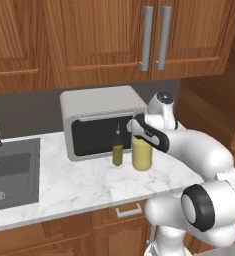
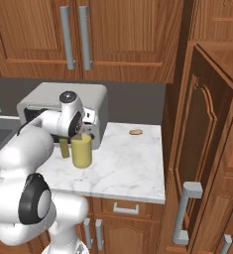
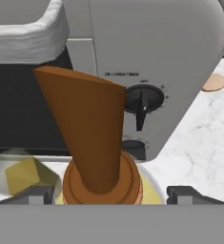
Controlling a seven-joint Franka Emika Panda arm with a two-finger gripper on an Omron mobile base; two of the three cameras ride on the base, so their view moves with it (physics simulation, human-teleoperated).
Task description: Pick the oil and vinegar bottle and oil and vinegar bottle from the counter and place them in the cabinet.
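Gripper (image 3: 111, 193) jaws spread wide, straddling round bottle (image 1: 142, 152) neck (contact unclear); hand view adds microwave (image 3: 147, 57) dial, left base view slim green bottle (image 1: 117, 150).

Two bottles, round (image 1: 142, 156) and slim (image 1: 117, 150), stand side by side on the counter (image 1: 79, 185) before the microwave (image 1: 96, 120); sink (image 1: 11, 172) at left.

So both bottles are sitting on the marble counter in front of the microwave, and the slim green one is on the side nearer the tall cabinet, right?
Not quite. Both stand on the counter before the microwave, but the slim green bottle is on the sink side; the squat yellow bottle is nearer the tall cabinet. The right base view shows it.
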